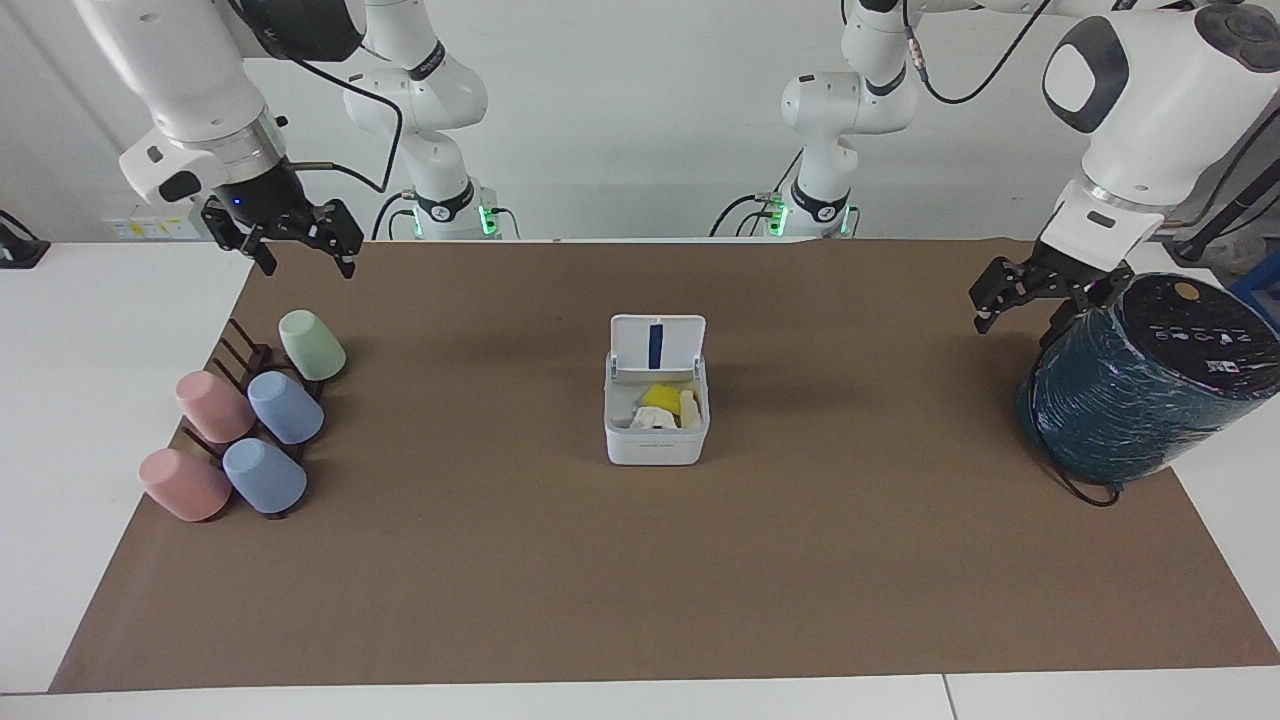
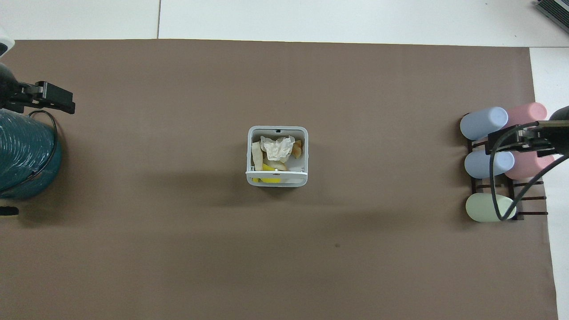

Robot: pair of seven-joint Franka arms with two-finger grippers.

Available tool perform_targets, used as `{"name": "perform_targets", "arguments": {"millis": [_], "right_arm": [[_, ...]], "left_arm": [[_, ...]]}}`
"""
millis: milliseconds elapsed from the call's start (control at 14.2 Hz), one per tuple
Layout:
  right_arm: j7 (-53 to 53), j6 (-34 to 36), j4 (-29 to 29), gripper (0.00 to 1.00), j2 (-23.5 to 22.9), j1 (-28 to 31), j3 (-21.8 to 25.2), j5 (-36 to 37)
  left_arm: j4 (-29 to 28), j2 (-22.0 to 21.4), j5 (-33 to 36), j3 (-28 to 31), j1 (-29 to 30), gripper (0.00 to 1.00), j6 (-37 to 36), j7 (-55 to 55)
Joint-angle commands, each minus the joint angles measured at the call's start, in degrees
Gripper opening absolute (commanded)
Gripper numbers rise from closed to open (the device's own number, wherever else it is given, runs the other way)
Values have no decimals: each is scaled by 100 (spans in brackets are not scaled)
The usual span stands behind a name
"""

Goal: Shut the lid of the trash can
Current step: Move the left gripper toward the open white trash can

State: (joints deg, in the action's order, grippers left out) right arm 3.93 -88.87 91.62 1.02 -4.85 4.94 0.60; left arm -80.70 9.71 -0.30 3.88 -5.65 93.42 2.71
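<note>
In the facing view we start at the right arm's end of the table, where the right gripper [image 1: 305, 245] hangs in the air over the edge of the brown mat [image 1: 640, 600], above the cup rack [image 1: 245, 355], with its two fingers spread apart and nothing between them. Below it the dark rack carries five cups standing upside down: a pale green cup [image 1: 312, 345] nearest the robots, then a blue cup [image 1: 285, 407] beside a pink cup [image 1: 214, 405], then a second blue cup [image 1: 264, 476] beside a second pink cup [image 1: 184, 484] farthest from the robots.

Moving along to the middle of the mat, we find the trash can [image 1: 655, 425], well apart from the rack and from both grippers. Its lid [image 1: 657, 345] stands upright on the hinge at the edge of the can nearer the robots, so the can is open, and the blue strip on the lid's underside faces the camera. Inside the can we see crumpled white paper [image 1: 650, 418] and a yellow scrap [image 1: 660, 397], with a pale piece beside them.

At the left arm's end, well apart from the trash can, the left gripper [image 1: 1030, 300] hangs just beside the upper rim of the dark teal wrapped cylinder [image 1: 1130, 410], which has a black top. We see its fingers held apart and empty. A black cable [image 1: 1075, 490] loops round the foot of the cylinder.
</note>
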Motion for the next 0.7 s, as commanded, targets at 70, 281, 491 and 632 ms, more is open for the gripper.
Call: {"name": "perform_targets", "arguments": {"millis": [70,281,491,632], "right_arm": [[91,37,84,100,109,46,-28,-96],[82,37,84,100,109,46,-28,-96],[82,37,84,100,109,46,-28,-96],[82,37,84,100,109,46,-28,-96]], "left_arm": [[-218,-163,56,-45,21,100,124,55],[-288,-171,56,-80,-67,100,194,-59],[-682,-346,-14,-107,-356,100,430,-489],[-1174,-583,-180,-107,-655,100,781,-1242]]}}
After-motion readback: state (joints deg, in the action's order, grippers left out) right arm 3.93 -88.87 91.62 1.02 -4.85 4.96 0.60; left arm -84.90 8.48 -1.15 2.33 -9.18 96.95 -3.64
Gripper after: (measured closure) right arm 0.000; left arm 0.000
